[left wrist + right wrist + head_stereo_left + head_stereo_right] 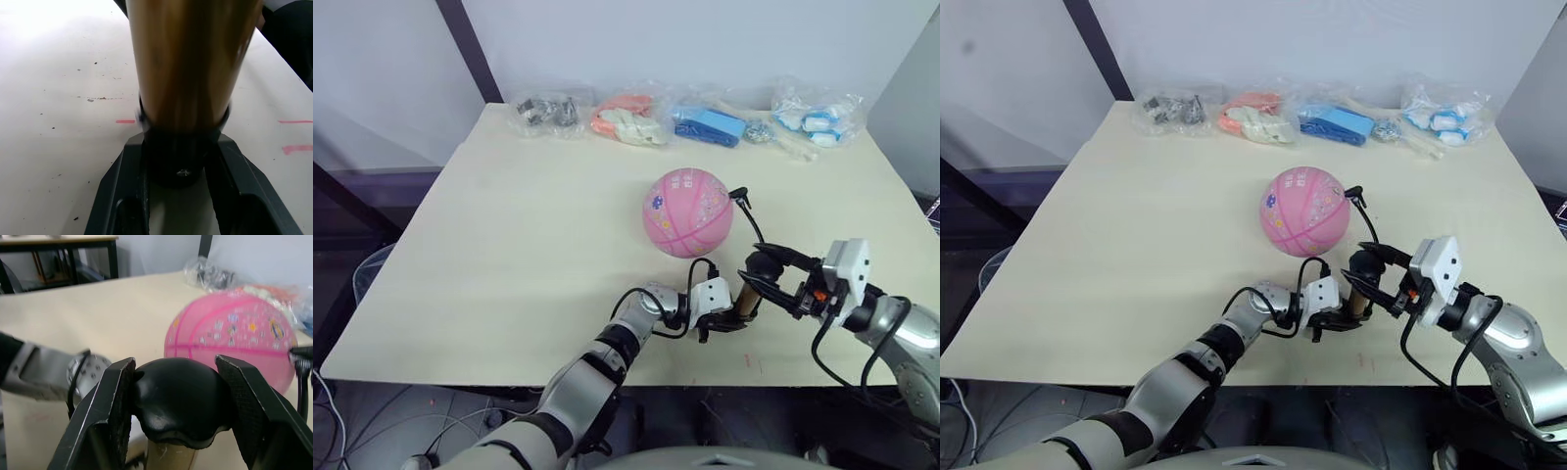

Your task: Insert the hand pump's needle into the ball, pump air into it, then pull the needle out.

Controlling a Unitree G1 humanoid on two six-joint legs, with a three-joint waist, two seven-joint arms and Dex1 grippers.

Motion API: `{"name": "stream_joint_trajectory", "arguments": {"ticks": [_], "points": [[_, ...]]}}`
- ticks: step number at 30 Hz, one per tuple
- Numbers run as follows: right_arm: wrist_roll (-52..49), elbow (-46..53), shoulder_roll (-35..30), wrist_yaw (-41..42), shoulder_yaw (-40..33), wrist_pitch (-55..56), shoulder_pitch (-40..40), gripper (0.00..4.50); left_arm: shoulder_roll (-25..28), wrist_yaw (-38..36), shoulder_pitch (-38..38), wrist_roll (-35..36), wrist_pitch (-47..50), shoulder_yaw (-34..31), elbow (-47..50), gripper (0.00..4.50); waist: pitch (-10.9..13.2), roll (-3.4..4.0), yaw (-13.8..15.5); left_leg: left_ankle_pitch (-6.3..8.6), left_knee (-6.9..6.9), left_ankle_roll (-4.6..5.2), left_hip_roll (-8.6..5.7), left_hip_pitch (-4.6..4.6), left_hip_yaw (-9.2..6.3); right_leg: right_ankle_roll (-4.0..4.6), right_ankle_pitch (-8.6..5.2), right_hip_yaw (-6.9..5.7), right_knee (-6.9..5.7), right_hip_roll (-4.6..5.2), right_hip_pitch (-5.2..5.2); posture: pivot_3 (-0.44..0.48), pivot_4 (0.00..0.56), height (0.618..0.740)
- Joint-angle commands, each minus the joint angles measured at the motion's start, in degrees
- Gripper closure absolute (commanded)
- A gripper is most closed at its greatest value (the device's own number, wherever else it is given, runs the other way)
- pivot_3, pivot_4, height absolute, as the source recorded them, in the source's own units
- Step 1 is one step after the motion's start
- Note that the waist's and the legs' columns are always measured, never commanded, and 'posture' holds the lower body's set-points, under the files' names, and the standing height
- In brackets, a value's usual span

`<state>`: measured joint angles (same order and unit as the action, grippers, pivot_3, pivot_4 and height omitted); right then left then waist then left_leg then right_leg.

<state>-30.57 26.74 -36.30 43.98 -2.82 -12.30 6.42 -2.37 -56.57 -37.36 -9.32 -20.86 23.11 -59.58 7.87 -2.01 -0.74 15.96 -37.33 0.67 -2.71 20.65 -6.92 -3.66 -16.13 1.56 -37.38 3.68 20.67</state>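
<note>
Near table's front edge point(509, 377), hands point(729, 315) point(773, 284) clamp pump point(747, 297).

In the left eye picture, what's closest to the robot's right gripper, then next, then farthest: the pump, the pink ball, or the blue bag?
1. The hand pump, held in the right gripper.
2. The ball, just beyond it, mid-table.
3. The blue bag, at the table's far edge.
</note>
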Motion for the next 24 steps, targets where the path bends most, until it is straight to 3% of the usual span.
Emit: {"name": "stream_joint_trajectory", "arguments": {"ticks": [1,5,14,24], "points": [[2.82,-3.27,0.38,1.84,3.95,-1.01,2.80,2.38,1.87,0.12,1.88,-2.86,2.68,1.46,-4.09,3.42,-0.03,0.00,-0.01,0.00,0.00,0.00,0.00,-0.02,0.01,0.00,0.00,0.02,-0.01,-0.01,0.00,0.000,0.150,0.740],[-2.64,0.65,0.93,1.67,0.11,-2.55,1.19,2.38,1.90,0.04,1.88,-2.83,2.66,1.46,-4.08,3.42,-0.02,0.01,0.01,0.01,0.01,0.00,0.01,-0.01,0.05,0.00,0.00,0.09,-0.01,-0.02,0.03,0.000,0.150,0.740],[-18.97,6.86,-8.87,1.73,-16.91,-12.72,-5.95,2.38,1.83,-0.08,1.87,-2.79,2.57,1.49,-4.28,3.42,0.22,0.15,0.34,0.12,-0.03,0.22,-0.16,0.32,0.76,-0.26,0.17,1.22,-0.26,-0.04,0.83,0.000,0.150,0.740],[-30.00,6.21,-15.94,-1.13,-27.81,-19.74,-13.49,2.38,1.92,-0.21,1.95,-2.82,2.44,1.69,-4.35,3.42,0.43,-0.07,0.62,0.38,-0.09,0.67,-0.14,0.25,1.74,-0.62,0.38,2.31,-0.24,-0.06,1.11,0.000,0.150,0.740]]}}
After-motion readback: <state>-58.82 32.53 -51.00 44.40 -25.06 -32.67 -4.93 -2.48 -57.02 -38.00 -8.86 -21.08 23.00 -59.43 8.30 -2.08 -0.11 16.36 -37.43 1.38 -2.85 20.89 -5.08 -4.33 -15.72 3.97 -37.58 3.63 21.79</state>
